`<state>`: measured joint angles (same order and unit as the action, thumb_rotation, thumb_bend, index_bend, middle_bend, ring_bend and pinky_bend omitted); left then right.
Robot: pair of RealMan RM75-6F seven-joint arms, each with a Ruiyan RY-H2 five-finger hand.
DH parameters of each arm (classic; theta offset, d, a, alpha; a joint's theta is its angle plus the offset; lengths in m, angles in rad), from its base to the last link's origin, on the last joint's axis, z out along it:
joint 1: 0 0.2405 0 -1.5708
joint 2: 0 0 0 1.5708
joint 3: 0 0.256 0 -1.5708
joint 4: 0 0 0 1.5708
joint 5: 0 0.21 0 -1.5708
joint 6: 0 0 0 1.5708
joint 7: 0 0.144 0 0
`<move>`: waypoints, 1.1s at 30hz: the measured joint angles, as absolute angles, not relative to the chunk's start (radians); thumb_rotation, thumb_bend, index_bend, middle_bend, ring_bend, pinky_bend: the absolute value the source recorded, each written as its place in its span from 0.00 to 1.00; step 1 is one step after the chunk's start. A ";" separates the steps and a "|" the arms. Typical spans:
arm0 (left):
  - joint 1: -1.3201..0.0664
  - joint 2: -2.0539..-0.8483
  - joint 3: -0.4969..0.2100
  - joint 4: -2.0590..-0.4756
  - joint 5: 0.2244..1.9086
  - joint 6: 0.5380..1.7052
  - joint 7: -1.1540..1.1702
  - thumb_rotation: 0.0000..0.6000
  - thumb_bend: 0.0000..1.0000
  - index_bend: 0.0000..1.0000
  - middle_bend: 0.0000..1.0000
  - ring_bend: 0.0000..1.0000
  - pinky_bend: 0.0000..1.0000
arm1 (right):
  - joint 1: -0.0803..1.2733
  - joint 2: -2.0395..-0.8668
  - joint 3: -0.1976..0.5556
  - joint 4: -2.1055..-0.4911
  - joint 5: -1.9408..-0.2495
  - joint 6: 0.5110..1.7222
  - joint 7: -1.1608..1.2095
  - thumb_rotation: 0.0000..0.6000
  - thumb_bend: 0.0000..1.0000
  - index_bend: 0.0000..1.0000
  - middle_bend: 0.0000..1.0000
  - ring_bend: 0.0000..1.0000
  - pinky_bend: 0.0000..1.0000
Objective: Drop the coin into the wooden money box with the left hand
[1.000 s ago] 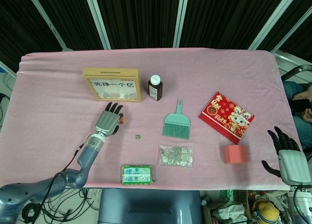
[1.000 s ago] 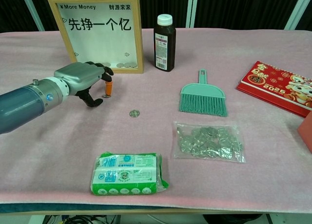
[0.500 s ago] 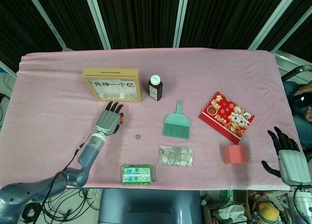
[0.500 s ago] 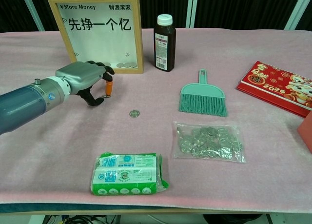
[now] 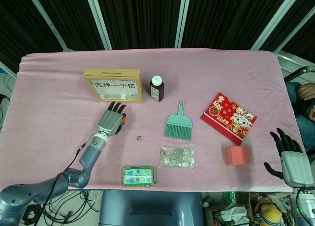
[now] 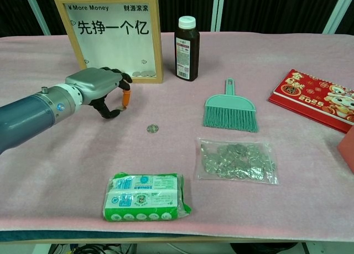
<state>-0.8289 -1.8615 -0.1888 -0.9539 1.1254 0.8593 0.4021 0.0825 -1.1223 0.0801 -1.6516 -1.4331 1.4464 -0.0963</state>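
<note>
Just in front of the wooden money box (image 6: 113,35), the left hand (image 6: 99,89) hovers with fingers loosely curled; whether it pinches anything is unclear. On the pink surface (image 6: 66,165), the coin (image 6: 152,129) lies apart from that hand, toward the green brush (image 6: 230,109). Only the head view shows the right hand (image 5: 291,157), fingers spread and empty, near the pink block (image 5: 237,155).
</note>
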 measured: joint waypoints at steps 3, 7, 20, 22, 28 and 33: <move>-0.830 -1.863 -0.189 -0.949 1.134 0.867 0.397 1.00 0.38 0.44 0.08 0.01 0.00 | 0.083 -1.122 0.080 -1.653 -1.431 1.445 -0.097 1.00 0.14 0.10 0.00 0.09 0.16; -0.830 -1.866 -0.189 -0.940 1.144 0.873 0.386 1.00 0.38 0.44 0.08 0.01 0.00 | 0.083 -1.122 0.080 -1.656 -1.428 1.442 -0.097 1.00 0.14 0.10 0.00 0.09 0.16; -0.829 -1.875 -0.188 -0.920 1.179 0.889 0.343 1.00 0.41 0.50 0.10 0.01 0.00 | 0.084 -1.121 0.079 -1.660 -1.423 1.437 -0.100 1.00 0.14 0.10 0.00 0.09 0.16; -0.829 -1.878 -0.188 -0.914 1.185 0.893 0.338 1.00 0.41 0.50 0.10 0.01 0.00 | 0.084 -1.121 0.080 -1.661 -1.422 1.437 -0.099 1.00 0.14 0.10 0.00 0.09 0.16; -0.829 -1.884 -0.187 -0.899 1.189 0.889 0.333 1.00 0.41 0.51 0.11 0.01 0.00 | 0.084 -1.120 0.080 -1.662 -1.418 1.434 -0.099 1.00 0.14 0.10 0.00 0.09 0.16; -0.828 -1.889 -0.186 -0.888 1.193 0.886 0.323 1.00 0.41 0.52 0.11 0.01 0.00 | 0.084 -1.120 0.080 -1.664 -1.417 1.433 -0.099 1.00 0.14 0.10 0.00 0.09 0.16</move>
